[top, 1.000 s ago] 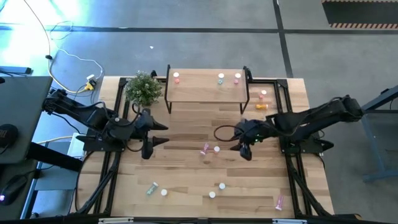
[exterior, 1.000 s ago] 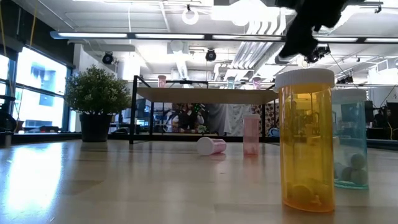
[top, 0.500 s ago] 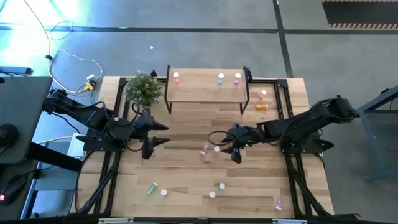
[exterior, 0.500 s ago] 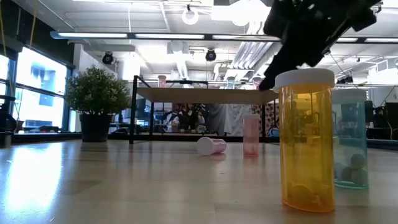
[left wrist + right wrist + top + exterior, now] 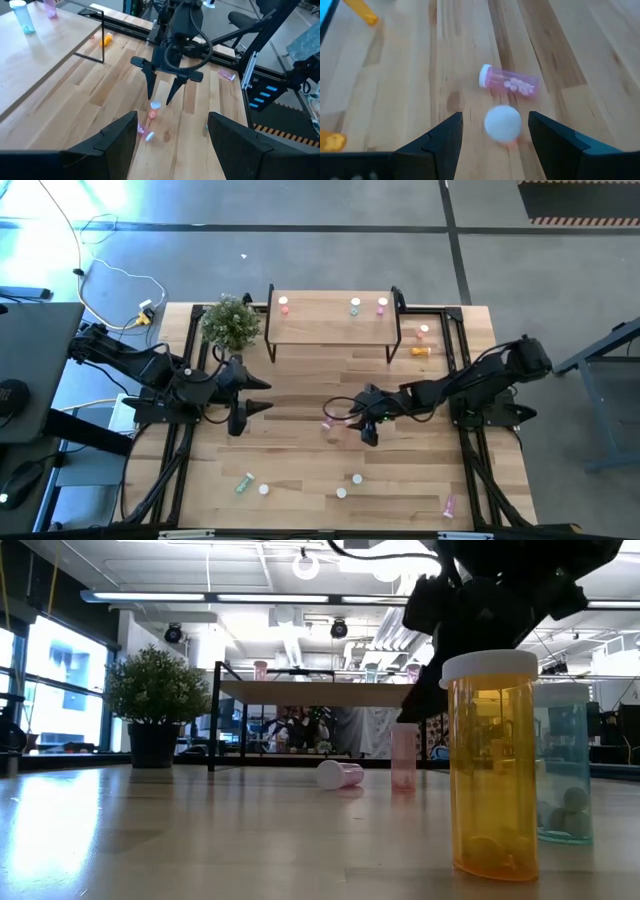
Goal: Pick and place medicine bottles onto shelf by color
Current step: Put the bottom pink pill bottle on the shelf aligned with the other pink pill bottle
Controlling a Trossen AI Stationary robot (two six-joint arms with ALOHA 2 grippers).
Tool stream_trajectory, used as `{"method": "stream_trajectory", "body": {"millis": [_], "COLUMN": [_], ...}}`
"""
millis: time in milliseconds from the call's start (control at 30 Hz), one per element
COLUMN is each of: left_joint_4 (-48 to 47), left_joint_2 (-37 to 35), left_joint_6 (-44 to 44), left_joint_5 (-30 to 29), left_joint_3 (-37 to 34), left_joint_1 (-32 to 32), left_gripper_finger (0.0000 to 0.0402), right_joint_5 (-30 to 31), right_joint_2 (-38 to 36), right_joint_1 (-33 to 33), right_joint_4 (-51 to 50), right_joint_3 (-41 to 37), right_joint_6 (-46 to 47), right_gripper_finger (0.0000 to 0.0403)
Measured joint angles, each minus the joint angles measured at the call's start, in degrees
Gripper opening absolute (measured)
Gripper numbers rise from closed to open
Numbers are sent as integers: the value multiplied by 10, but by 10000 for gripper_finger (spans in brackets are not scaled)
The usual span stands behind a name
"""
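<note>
Two pink medicine bottles sit mid-table: one upright on its base with a white cap (image 5: 503, 122), one lying on its side (image 5: 509, 83). My right gripper (image 5: 495, 118) hangs open just above the upright bottle (image 5: 152, 113), a finger off to each side, touching nothing; the high view shows it here (image 5: 353, 420). My left gripper (image 5: 260, 395) waits open at mid-left. The shelf (image 5: 330, 330) at the far edge carries three upright bottles: pink (image 5: 284, 304), green (image 5: 355, 306), pink (image 5: 381, 305).
A potted plant (image 5: 230, 322) stands left of the shelf. Loose bottles lie right of the shelf (image 5: 421, 351) and along the near edge (image 5: 244, 482), (image 5: 356, 478), (image 5: 448, 505). An orange bottle (image 5: 492, 765) and a teal one (image 5: 565, 765) stand close to the low camera.
My right gripper has come down and gone toward the table's left, ending over the two pink bottles at mid-table. It has stayed open. The bottles have not moved.
</note>
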Motion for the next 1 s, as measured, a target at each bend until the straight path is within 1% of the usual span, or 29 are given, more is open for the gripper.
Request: {"method": "stream_trajectory", "body": {"millis": [100,367,467,667,767,867,1000], "left_joint_4": [0,0,-1,-1,-1,-1,-1], "left_joint_2": [0,0,0,0,0,0,0], "left_joint_6": [0,0,0,0,0,3,8], "left_joint_5": [0,0,0,0,0,0,0], "left_joint_3": [0,0,0,0,0,0,0], "left_joint_1": [0,0,0,0,0,0,0], "left_gripper_finger": [231,231,231,231,231,231,231], "right_joint_5": [0,0,2,12,13,13,13], "right_joint_2": [17,51,54,54,54,54,54], "right_joint_1": [0,0,0,0,0,0,0], "right_joint_4": [21,28,29,2,-1,0,-6], "right_joint_3": [0,9,19,23,23,23,26], "right_joint_6": [0,0,0,0,2,12,15], "right_gripper_finger": [216,210,193,133,112,102,104]}}
